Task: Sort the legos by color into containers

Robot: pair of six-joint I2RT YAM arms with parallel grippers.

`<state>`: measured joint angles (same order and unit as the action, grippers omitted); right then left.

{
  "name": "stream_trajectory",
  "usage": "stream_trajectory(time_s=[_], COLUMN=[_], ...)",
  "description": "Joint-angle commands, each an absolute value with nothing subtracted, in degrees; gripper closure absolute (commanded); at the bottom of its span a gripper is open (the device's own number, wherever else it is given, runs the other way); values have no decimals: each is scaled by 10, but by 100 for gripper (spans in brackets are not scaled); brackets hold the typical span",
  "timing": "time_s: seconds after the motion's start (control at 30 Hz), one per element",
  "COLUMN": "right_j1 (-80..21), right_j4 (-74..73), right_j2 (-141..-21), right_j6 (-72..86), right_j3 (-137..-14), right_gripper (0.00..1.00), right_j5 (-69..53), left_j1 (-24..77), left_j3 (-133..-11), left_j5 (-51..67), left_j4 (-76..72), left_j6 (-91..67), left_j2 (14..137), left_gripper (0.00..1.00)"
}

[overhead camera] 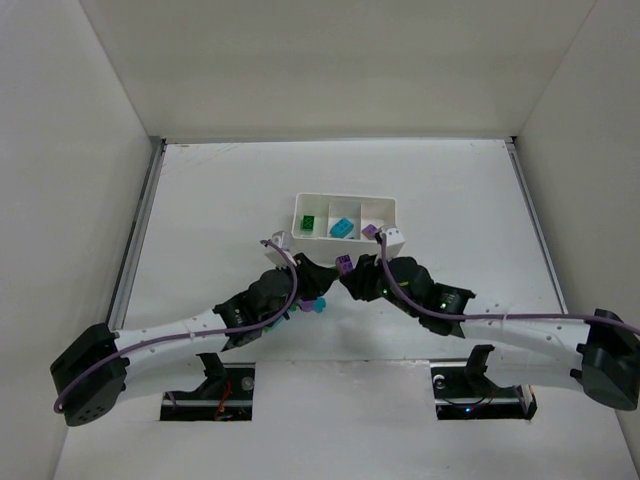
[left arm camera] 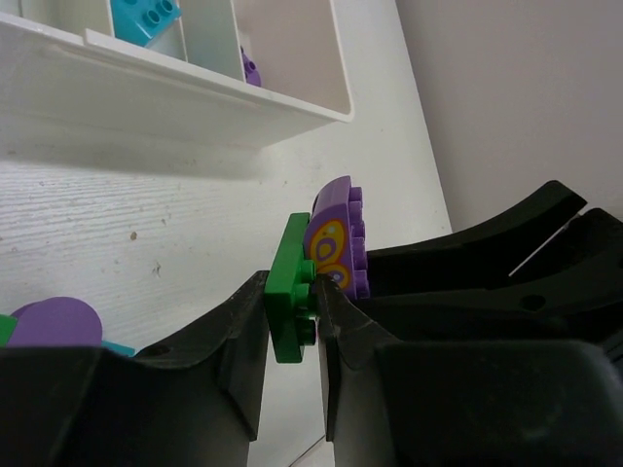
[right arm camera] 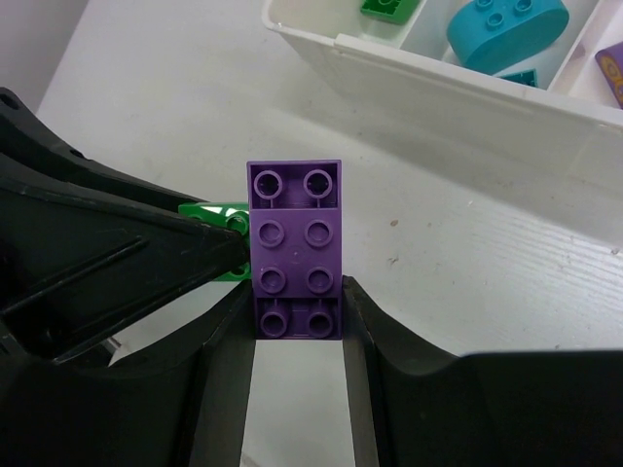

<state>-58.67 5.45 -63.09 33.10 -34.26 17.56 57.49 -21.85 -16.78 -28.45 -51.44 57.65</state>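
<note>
Separation of two apparently joined legos was judged to be the step in hand: the green plate was clamped in the left gripper, the purple brick in the right gripper. A steady pull apart seemed called for next. Beyond, the white tray was seen holding green, teal and purple pieces in separate compartments.
</note>
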Motion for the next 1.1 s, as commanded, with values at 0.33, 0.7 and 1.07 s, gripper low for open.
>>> stream_trajectory(time_s=[0.33, 0.7, 1.07], right_j1=[-475, -375, -357], right_j4=[95, 70, 61], right_j2=[-529, -692, -809], right_j6=[349, 287, 264], right_j3=[-331, -453, -508], right_gripper=[68, 67, 62], right_j5=[108, 203, 258], left_j1=[543, 528, 472], left_j3=[-181, -196, -262], left_j5=[-178, -198, -201], left_j4=[-294, -244, -178], left_j6=[-502, -479, -440], left_j2=[532, 476, 483], left_gripper=[88, 87, 86])
